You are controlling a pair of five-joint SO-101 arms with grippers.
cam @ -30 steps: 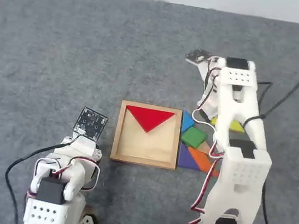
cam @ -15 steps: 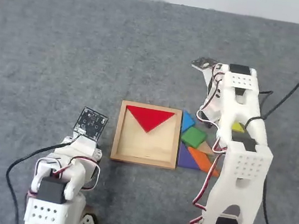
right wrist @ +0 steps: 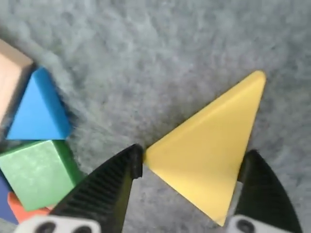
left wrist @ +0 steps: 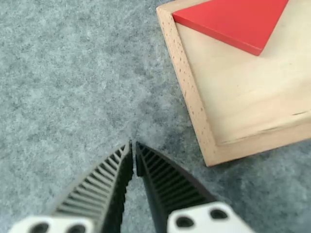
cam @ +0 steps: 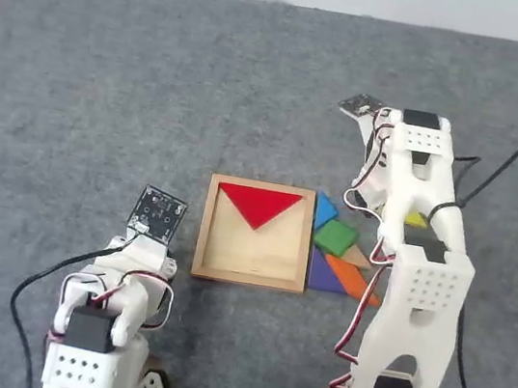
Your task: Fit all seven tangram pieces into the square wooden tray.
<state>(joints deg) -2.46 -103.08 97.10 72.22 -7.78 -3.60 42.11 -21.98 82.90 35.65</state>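
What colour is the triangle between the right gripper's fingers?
The triangle is yellow, clearest in the right wrist view.

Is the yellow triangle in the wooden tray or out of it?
Out. The yellow triangle lies on the grey carpet between the fingers of the right gripper, apart from the tray, which holds just the red triangle.

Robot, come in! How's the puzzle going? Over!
Left gripper shut, beside tray. Right gripper open astride yellow triangle. Red triangle in tray. Blue triangle, green square nearby, not touching yellow.
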